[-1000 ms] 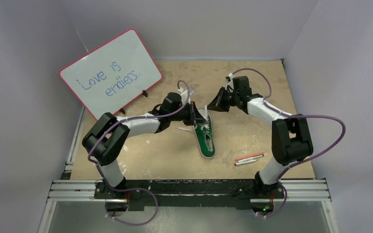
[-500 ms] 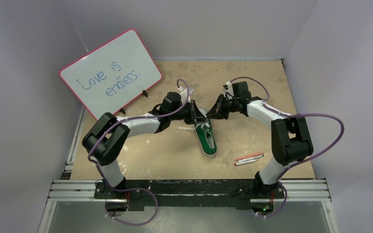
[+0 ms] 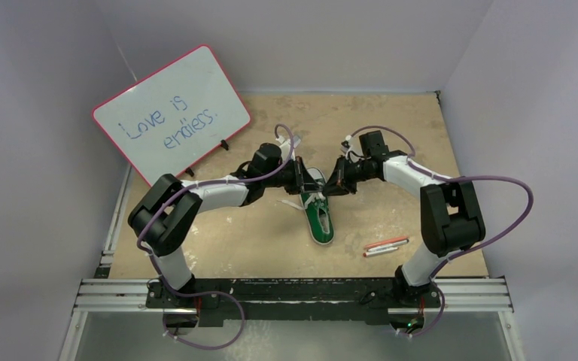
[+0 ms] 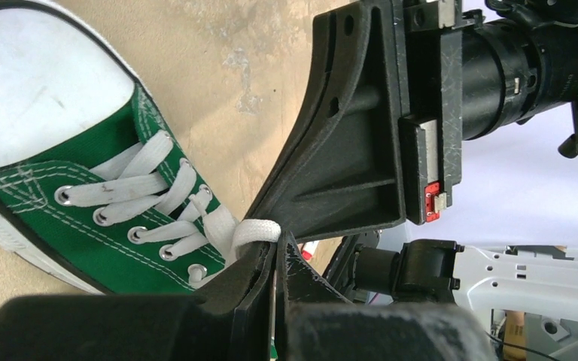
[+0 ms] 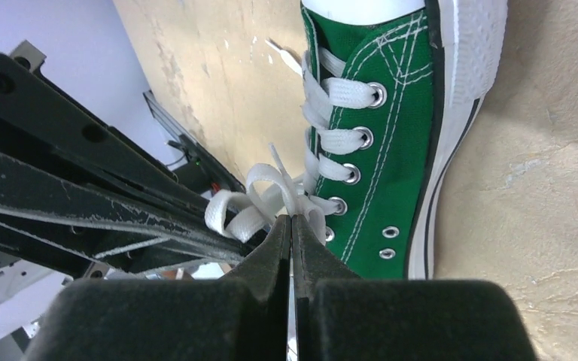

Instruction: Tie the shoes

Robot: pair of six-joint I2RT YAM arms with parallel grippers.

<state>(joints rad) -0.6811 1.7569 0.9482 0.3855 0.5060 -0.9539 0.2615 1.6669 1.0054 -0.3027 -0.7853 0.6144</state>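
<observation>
My two grippers meet over the green sneaker point(image 3: 320, 219), which lies on the table point(image 3: 391, 135) near its middle, white toe cap toward 12 o'clock and heel toward 6. My left gripper point(image 4: 275, 257) comes in from the shoe's 9 o'clock side with its fingers pressed together on a loop of the white laces point(image 4: 250, 232) just above the top eyelets. My right gripper point(image 5: 292, 226) comes in from 3 o'clock, fingers likewise closed flat on a bunch of lace loops beside the tongue. The two tools sit just beside each other, almost touching. A whiteboard point(image 3: 171, 113) leans at the table's 10 o'clock, and three markers point(image 3: 385, 245) lie at the sneaker's 4 o'clock.
</observation>
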